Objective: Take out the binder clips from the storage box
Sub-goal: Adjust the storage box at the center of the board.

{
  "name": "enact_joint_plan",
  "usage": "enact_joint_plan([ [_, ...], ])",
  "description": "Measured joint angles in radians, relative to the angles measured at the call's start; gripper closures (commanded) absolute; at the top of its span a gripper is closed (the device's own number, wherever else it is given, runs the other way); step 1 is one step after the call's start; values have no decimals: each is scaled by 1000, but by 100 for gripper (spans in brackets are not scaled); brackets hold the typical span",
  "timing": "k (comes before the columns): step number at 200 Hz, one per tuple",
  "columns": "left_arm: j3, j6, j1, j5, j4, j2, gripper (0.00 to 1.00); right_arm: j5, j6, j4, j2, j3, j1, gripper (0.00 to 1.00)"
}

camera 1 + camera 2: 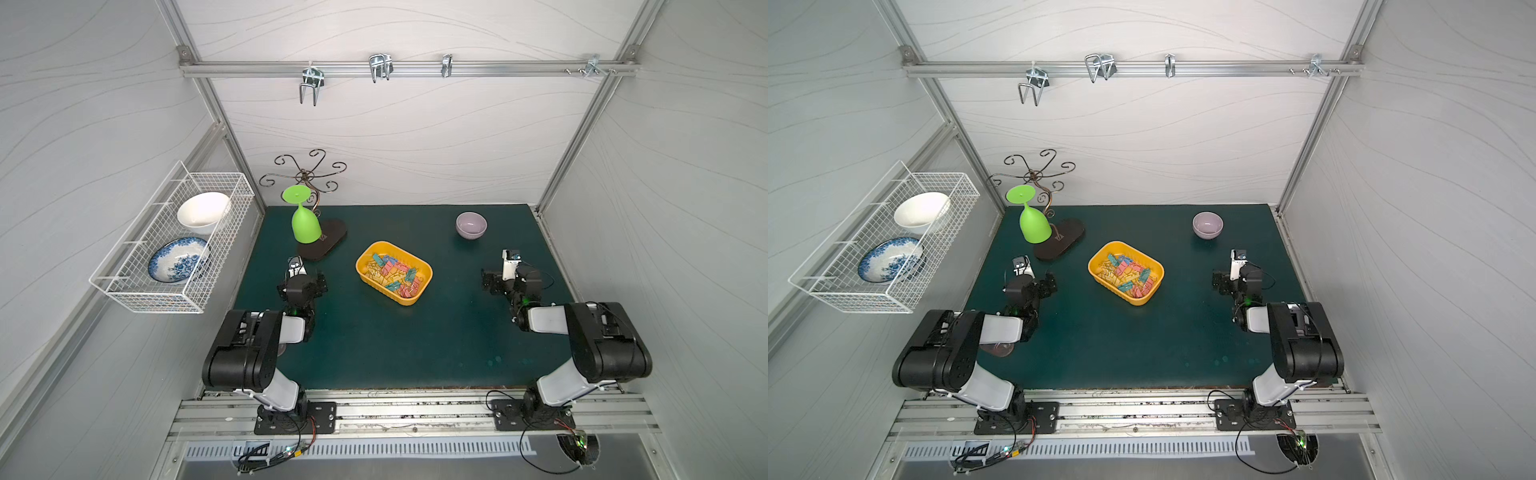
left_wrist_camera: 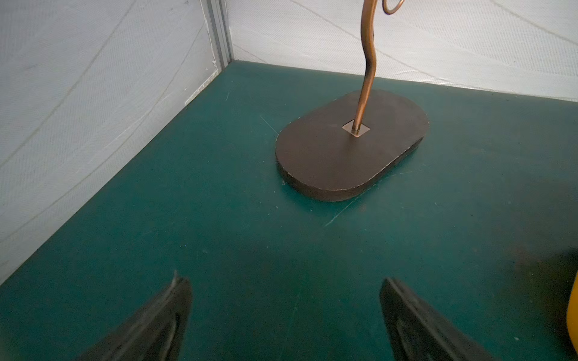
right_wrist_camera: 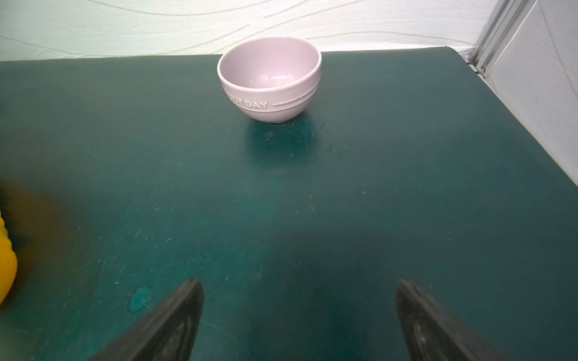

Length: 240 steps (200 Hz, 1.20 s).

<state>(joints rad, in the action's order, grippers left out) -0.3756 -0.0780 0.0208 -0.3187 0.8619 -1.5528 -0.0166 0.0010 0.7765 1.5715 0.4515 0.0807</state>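
In both top views the yellow storage box [image 1: 405, 302] [image 1: 1136, 302] lies mid-table, tilted diagonally. Several binder clips [image 1: 392, 270] [image 1: 1126, 272] with pink, teal and yellow bodies lie heaped inside it. My left gripper [image 1: 305, 282] [image 2: 284, 281] hovers low, left of the box. It is open with only mat between its fingers. My right gripper [image 1: 513, 278] [image 3: 298, 281] sits right of the box, likewise open and empty. Only a yellow edge of the box [image 2: 574, 312] [image 3: 6, 265] shows in each wrist view.
A lilac bowl [image 1: 471, 224] [image 3: 270, 78] stands at the back right, ahead of the right gripper. A dark oval stand base [image 1: 328, 245] [image 2: 344, 150] with a green goblet [image 1: 305, 222] hung upside down is back left. A white wire basket [image 1: 174, 241] holding dishes hangs on the left wall.
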Motion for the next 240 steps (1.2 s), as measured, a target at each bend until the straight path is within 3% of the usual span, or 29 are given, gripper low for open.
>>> enact_joint_plan([
  [114,0,6,9,-14,-5,3,1,0,0,0,0,0,0,1],
  [143,-3,17,19,-11,-108,92,2,-10,-4,-17,-16,0,10,1],
  [162,-25,-3,20,-11,-220,189,1,-52,42,-213,-112,42,11,1],
  [183,-80,-73,19,-15,-426,318,1,-49,204,-536,-245,215,-31,1],
  [200,-156,-146,19,-14,-619,426,1,49,320,-736,-332,372,-106,1],
  [214,-220,-220,19,-19,-750,487,1,179,377,-819,-378,433,-153,11],
  [240,-314,-395,5,10,-1023,583,1,395,483,-952,-397,424,-107,21],
])
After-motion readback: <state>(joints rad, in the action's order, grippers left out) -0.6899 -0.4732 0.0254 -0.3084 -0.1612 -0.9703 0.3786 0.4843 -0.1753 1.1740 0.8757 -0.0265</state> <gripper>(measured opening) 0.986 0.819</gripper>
